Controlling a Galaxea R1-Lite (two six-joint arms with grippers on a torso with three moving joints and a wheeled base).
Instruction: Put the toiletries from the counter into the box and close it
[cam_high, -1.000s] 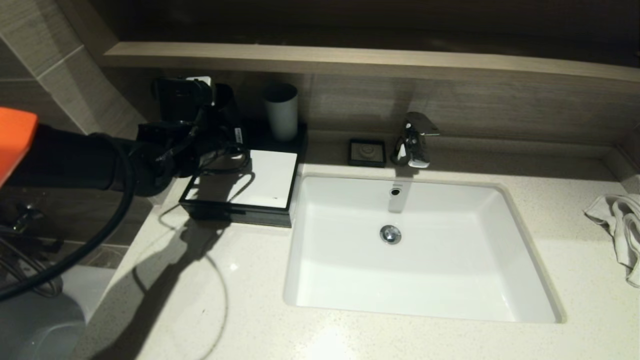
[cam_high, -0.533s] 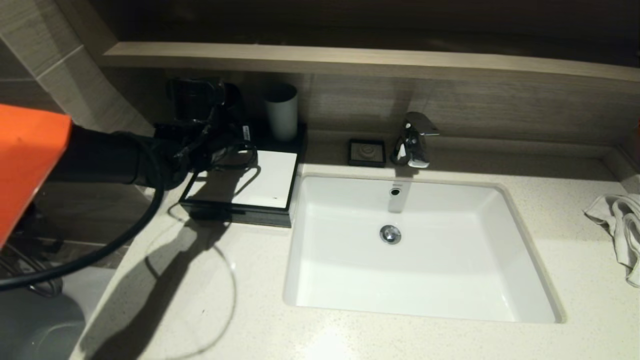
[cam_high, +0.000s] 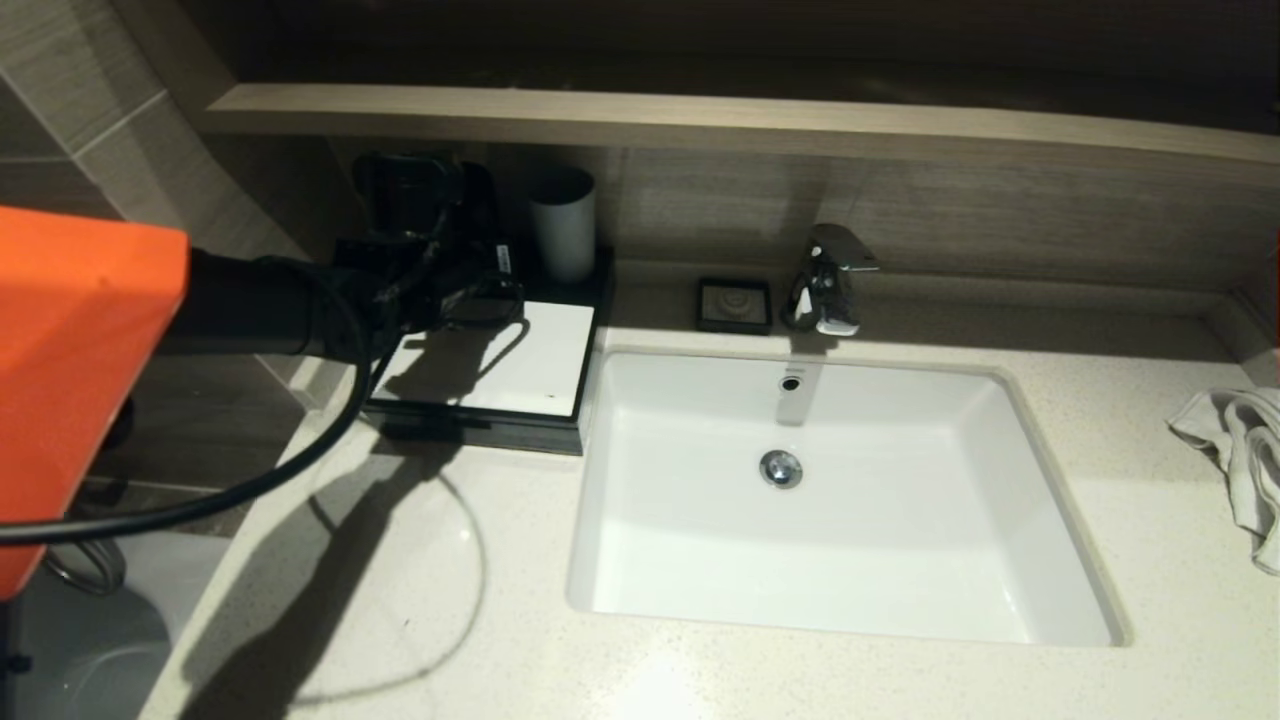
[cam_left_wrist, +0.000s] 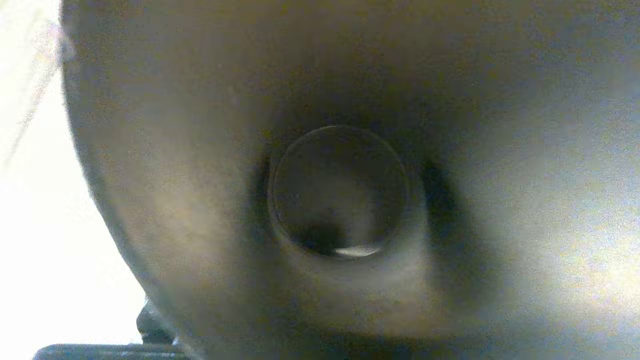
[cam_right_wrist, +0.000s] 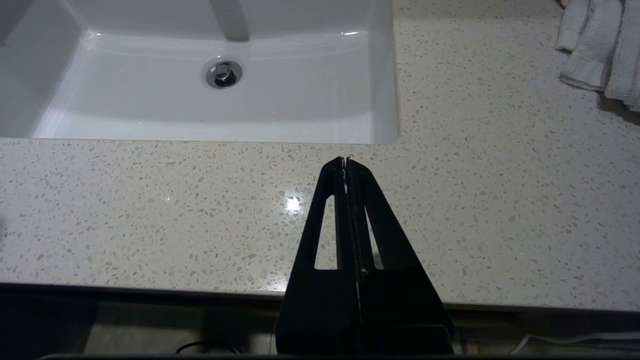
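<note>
The box (cam_high: 490, 375), black-sided with a white lid lying flat and shut on top, sits on the speckled surface (cam_high: 480, 600) just to the left of the sink (cam_high: 690, 590), at the back left corner under the wooden shelf (cam_high: 700, 115). The left end effector (cam_high: 425, 215) hangs over the far left part of the box, close to the wall, its black arm reaching in from the left with a cable looping beneath; whether its fingers are spread or closed cannot be told, since the head view shows only a dark mass there and the left wrist view is filled by a blurred grey surface with a round opening. A grey cup (cam_high: 563, 225) stands upright at the back edge of the box, just beside that end effector. Further right a small black square dish (cam_high: 735, 305) lies near the chrome faucet (cam_high: 828, 280). A crumpled white towel (cam_high: 1240, 450) lies at the far right. The right end effector (cam_right_wrist: 346, 167) is parked above the front edge of the surface, its fingers pressed together, gripping nothing.
</note>
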